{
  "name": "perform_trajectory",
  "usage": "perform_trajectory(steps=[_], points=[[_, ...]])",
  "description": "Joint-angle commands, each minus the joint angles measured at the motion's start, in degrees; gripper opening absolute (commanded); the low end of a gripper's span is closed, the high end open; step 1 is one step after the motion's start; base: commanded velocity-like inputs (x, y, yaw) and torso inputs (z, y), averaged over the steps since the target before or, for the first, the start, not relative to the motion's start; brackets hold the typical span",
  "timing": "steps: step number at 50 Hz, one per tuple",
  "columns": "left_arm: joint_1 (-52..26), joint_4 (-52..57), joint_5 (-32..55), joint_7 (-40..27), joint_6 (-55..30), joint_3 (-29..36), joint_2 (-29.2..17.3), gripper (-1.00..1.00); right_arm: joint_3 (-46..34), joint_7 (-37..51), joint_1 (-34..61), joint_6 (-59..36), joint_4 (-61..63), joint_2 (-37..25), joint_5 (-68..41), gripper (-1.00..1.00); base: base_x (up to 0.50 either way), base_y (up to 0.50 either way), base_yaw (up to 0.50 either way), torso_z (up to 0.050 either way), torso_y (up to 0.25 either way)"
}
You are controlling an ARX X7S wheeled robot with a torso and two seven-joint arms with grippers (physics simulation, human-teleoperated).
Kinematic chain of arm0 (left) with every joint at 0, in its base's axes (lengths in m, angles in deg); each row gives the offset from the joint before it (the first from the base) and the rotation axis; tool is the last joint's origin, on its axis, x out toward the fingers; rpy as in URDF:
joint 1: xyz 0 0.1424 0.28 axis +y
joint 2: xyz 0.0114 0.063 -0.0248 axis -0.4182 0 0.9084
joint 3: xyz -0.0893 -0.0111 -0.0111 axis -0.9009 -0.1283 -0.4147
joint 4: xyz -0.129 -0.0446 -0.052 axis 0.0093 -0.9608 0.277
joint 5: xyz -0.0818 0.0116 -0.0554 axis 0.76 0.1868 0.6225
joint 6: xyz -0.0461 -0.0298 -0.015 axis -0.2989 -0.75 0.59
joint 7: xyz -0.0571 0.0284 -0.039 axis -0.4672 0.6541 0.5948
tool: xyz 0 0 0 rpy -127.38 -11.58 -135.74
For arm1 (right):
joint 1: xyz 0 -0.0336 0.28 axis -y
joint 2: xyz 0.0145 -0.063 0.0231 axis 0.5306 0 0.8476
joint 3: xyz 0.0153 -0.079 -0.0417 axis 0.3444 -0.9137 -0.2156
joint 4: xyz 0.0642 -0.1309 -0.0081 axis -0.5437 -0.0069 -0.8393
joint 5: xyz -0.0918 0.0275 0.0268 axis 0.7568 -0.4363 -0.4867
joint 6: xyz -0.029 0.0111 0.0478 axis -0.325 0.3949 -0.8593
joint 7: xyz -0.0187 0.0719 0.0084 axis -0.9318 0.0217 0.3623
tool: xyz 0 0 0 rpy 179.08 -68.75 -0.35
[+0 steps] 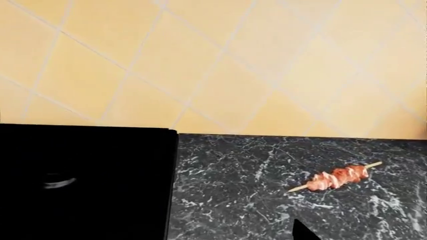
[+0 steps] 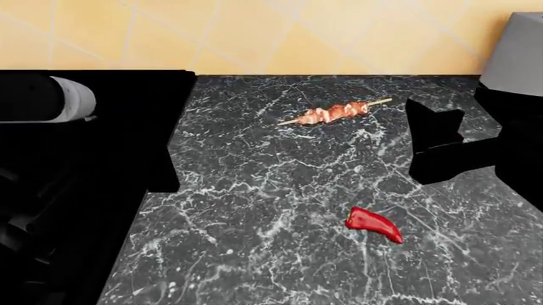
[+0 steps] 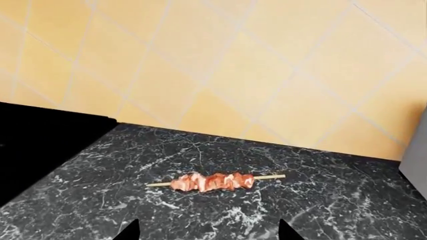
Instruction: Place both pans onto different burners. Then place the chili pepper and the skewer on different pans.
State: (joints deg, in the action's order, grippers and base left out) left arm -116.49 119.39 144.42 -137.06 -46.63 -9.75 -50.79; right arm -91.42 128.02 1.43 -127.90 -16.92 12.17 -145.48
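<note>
The skewer lies on the dark marble counter, near the back wall. It also shows in the left wrist view and in the right wrist view. The chili pepper lies nearer the front, apart from the skewer. My right gripper is open and empty, to the right of the skewer, with both tips spread wide. Only one fingertip of my left gripper shows over the counter; the other is lost against the black stove. I cannot make out the pans or burners in the black stove area.
The stove fills the left as a flat black mass, with its edge running along the counter. My left arm's white segment lies over it. A yellow tiled wall backs the counter. A grey appliance stands at the far right.
</note>
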Motion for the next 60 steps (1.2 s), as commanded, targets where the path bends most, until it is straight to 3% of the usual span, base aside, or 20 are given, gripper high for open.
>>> perform_trajectory(steps=[1, 16, 17, 19, 25, 31, 40, 47, 60], points=[[-0.5, -0.5, 0.3, -0.6, 1.0, 0.6, 0.1, 1.00, -1.0, -0.5, 0.4, 0.7, -0.8, -0.1, 0.0, 1.00, 0.00, 0.00, 0.00, 0.000, 0.000], [-1.8, -1.4, 1.5, -0.7, 1.9, 1.3, 0.7, 1.00, -2.2, 0.0, 2.2, 0.6, -1.5, -0.2, -0.9, 1.00, 0.00, 0.00, 0.00, 0.000, 0.000], [-14.8, -2.3, -13.1, 3.3, 16.6, 18.8, -8.2, 1.00, -17.9, -6.0, 13.7, 9.8, -3.4, -8.2, 15.9, 1.00, 0.00, 0.00, 0.00, 0.000, 0.000], [-10.1, -0.4, -0.5, 4.9, 17.7, 17.6, -9.2, 1.00, -16.1, -7.0, 9.2, 12.1, -0.9, -9.0, 0.9, 1.00, 0.00, 0.00, 0.00, 0.000, 0.000], [-9.5, 0.0, -0.9, 5.1, 17.8, 17.6, -9.3, 1.00, -15.4, -7.5, 7.9, 12.7, -0.2, -9.5, 1.4, 1.00, 0.00, 0.00, 0.00, 0.000, 0.000], [-12.1, -1.6, 0.1, 5.1, 16.8, 18.8, -8.4, 1.00, -16.3, -7.0, 11.0, 11.0, -1.7, -9.7, 0.2, 1.00, 0.00, 0.00, 0.00, 0.000, 0.000], [-23.6, -9.2, 4.2, 4.5, 11.3, 23.8, -4.5, 1.00, -22.7, -5.6, 25.1, 1.7, -10.7, -7.1, -5.3, 1.00, 0.00, 0.00, 0.00, 0.000, 0.000], [-29.7, -16.1, 5.2, 5.8, 7.6, 27.2, -1.2, 1.00, -26.0, -6.5, 31.0, -3.4, -16.3, -6.3, -8.3, 1.00, 0.00, 0.00, 0.00, 0.000, 0.000], [-34.8, -30.1, -1.7, 14.5, 3.8, 31.8, 7.0, 1.00, -26.8, -9.6, 31.8, -7.0, -18.9, -8.8, -11.7, 1.00, 0.00, 0.00, 0.00, 0.000, 0.000]])
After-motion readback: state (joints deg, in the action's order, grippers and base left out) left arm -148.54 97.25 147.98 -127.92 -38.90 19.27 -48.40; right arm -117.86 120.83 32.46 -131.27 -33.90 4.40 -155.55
